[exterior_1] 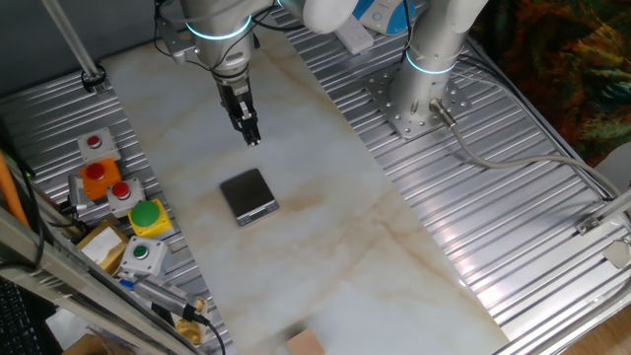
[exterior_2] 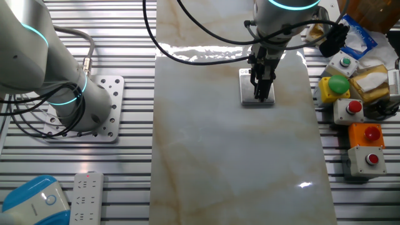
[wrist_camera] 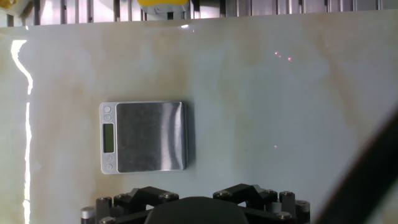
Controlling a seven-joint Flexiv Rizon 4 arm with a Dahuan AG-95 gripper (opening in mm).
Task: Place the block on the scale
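Note:
The scale (exterior_1: 248, 195) is a small flat square with a dark glossy top, lying on the marble board. In the hand view the scale (wrist_camera: 146, 137) sits left of centre with its display on its left side. In the other fixed view the scale (exterior_2: 257, 94) is partly hidden behind my fingers. The block (exterior_1: 306, 342) is a tan wooden cube at the bottom edge of the board, cut off by the frame. My gripper (exterior_1: 252, 136) hangs above the board just beyond the scale, far from the block. Its fingers are wide open and hold nothing.
Grey boxes with red, orange and green push buttons (exterior_1: 123, 192) stand along the left of the board, with a yellowish box (exterior_1: 99, 247) beside them. A second arm's base (exterior_1: 419, 94) is bolted to the ribbed metal table (exterior_1: 493, 217). A power strip (exterior_2: 87, 197) lies at the far side, right of the board.

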